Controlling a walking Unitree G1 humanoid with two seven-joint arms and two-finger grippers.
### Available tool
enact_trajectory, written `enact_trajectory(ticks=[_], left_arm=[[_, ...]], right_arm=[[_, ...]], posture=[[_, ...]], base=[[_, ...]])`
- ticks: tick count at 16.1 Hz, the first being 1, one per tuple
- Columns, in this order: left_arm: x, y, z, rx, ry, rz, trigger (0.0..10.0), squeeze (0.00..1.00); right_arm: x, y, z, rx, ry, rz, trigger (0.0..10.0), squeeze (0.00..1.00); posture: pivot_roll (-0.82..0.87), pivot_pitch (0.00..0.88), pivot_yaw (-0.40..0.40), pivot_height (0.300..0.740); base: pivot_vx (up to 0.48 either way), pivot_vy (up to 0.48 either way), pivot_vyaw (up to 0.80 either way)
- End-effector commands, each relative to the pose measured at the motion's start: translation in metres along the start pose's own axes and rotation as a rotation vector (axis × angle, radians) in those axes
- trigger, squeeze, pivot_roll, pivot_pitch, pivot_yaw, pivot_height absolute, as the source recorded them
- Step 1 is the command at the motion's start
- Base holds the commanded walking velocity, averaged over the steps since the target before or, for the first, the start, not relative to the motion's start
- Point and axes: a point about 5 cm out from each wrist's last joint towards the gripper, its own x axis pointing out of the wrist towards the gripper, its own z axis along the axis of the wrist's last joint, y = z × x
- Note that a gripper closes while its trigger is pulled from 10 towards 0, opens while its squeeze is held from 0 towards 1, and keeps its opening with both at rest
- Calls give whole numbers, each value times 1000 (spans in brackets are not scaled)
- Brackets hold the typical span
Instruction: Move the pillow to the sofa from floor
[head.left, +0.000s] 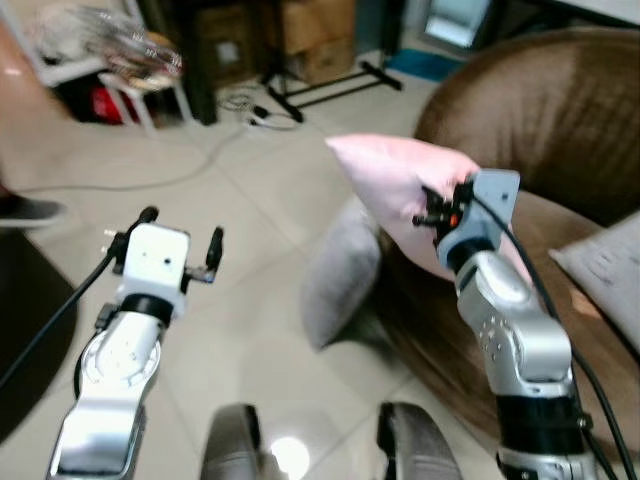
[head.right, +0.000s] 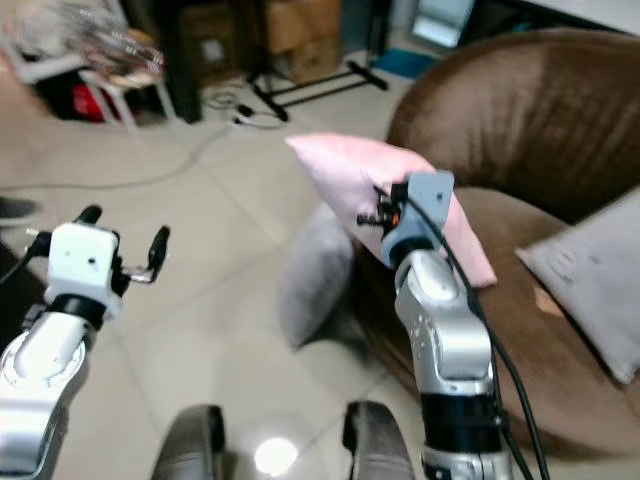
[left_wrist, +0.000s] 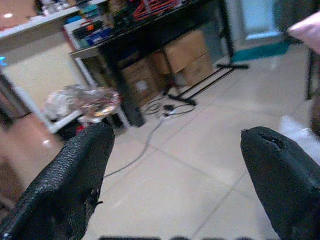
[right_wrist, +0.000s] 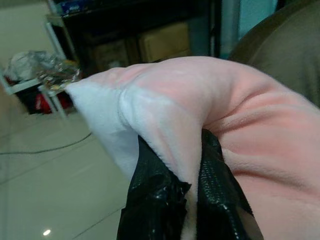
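Left eye view: the right gripper (head.left: 432, 212) is raised over the front edge of the brown sofa (head.left: 560, 120), with the pink pillow (head.left: 400, 185) held up in front of it. The pillow is off the floor, tilted, its lower end reaching down toward the sofa seat. A grey pillow (head.left: 340, 272) leans against the sofa's front on the tiled floor (head.left: 250, 190), and another grey cushion (head.left: 605, 265) lies on the seat to the right. The left gripper (head.left: 180, 240) hovers over the floor, well apart from the pillow.

Right eye view: same scene; the pillow's pointed corner juts out toward the robot's left, beyond the right gripper's wrist block.

Left wrist view: the two black fingers (left_wrist: 70, 185) are spread wide with nothing between them. Beyond lie cardboard boxes (left_wrist: 190, 50) under a dark table, and a cable (left_wrist: 145, 145) on the floor.

Right wrist view: the right fingers (right_wrist: 155, 195) are pressed together on a fold of the pink pillow's fabric, which bunches between them and billows above and beside them.
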Motion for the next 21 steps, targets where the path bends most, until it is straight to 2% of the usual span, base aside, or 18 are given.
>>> enact_trajectory(ticks=[1,6,11,14,15,21], left_arm=[[0,6,0,14,-6,11,10000,353],[3,4,5,5,-29,-11,10000,290],[4,5,3,9,-12,1,10000,286],[4,4,4,4,-15,0,10000,286],[4,3,5,-7,-22,-8,10000,247],[6,1,6,4,-24,-21,10000,243]], right_arm=[[-2,4,6,-1,-27,1,10000,0],[-5,-2,4,29,-24,-37,10000,0],[-3,-4,5,43,-16,-51,10000,0],[-4,0,18,58,-90,-29,10000,0],[-2,1,23,77,-96,-25,10000,0],[-1,-6,22,89,-83,-72,10000,0]], posture=[[-23,0,56,690],[-11,0,55,740],[-7,0,39,740],[-7,0,39,740],[-7,0,39,740],[-10,0,43,740]], base=[[0,0,0],[0,0,0],[0,0,0],[0,0,0],[0,0,-800],[0,0,-800]])
